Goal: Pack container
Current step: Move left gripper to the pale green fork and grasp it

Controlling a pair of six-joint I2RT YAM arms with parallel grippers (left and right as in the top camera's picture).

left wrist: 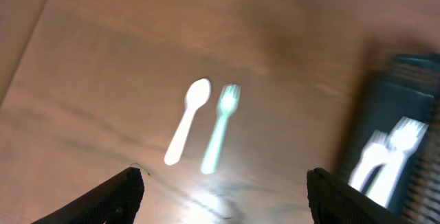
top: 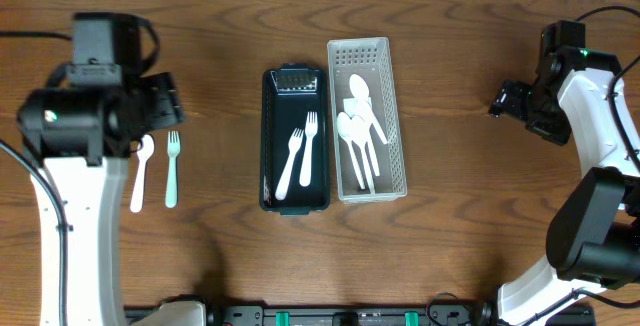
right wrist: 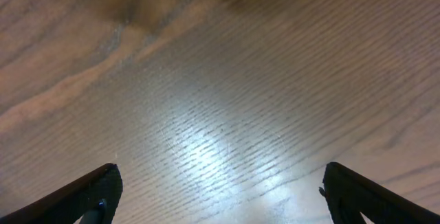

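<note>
Left gripper (left wrist: 225,179) spread above white spoon (left wrist: 187,121) and mint fork (left wrist: 220,129), right gripper (right wrist: 220,183) spread — glossy woodgrain table (right wrist: 206,80)

Brown wood-grain table (top: 460,256), soft glare across its surface

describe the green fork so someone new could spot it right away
Find the dark container in the middle of the table, then look left. Two utensils lie side by side there; the fork is the pale green one, nearer the container than the white spoon.
</note>
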